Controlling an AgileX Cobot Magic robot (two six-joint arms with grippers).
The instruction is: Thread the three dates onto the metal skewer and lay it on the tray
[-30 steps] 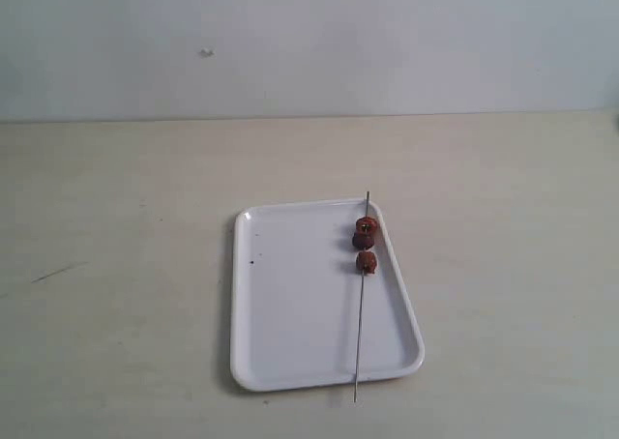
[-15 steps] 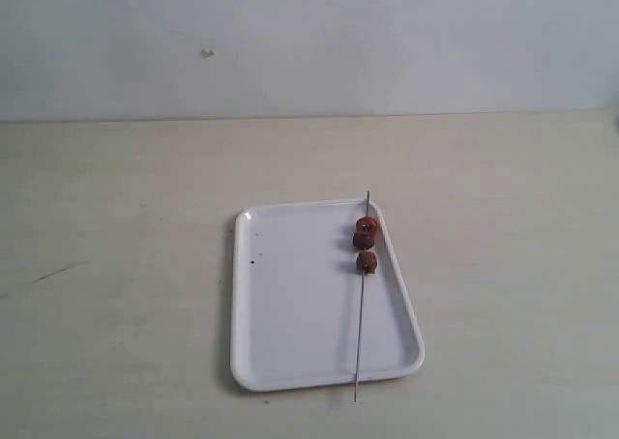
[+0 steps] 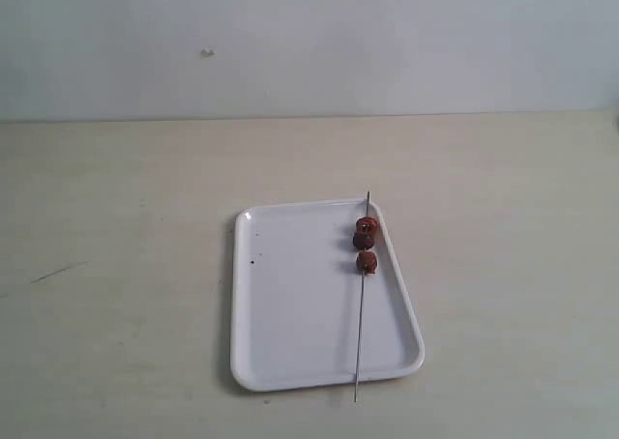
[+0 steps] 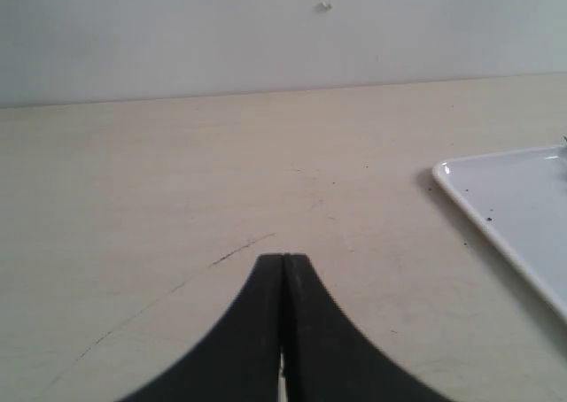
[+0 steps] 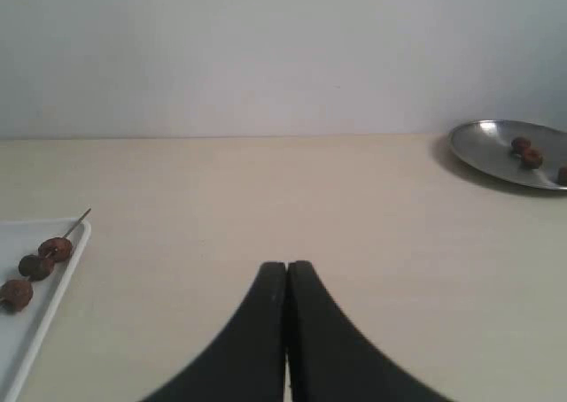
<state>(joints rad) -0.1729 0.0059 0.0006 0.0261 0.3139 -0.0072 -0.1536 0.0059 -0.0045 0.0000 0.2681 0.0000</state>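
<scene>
Three dates [image 3: 364, 239], small dark reddish-brown lumps, sit threaded close together on the far half of a thin grey skewer [image 3: 359, 342], which lies along the right side of the white tray [image 3: 290, 333], both ends poking past its rim; the tray rests on a pale table [image 3: 116, 265]. From the left wrist, the left gripper [image 4: 283, 260] is clenched on nothing, its black fingers [image 4: 257, 331] pressed together above the table, a tray corner near. From the right wrist, the right gripper [image 5: 286, 266] is likewise clenched empty; a metal plate [image 5: 487, 150] with a few dark lumps [image 5: 530, 157] sits well apart.
</scene>
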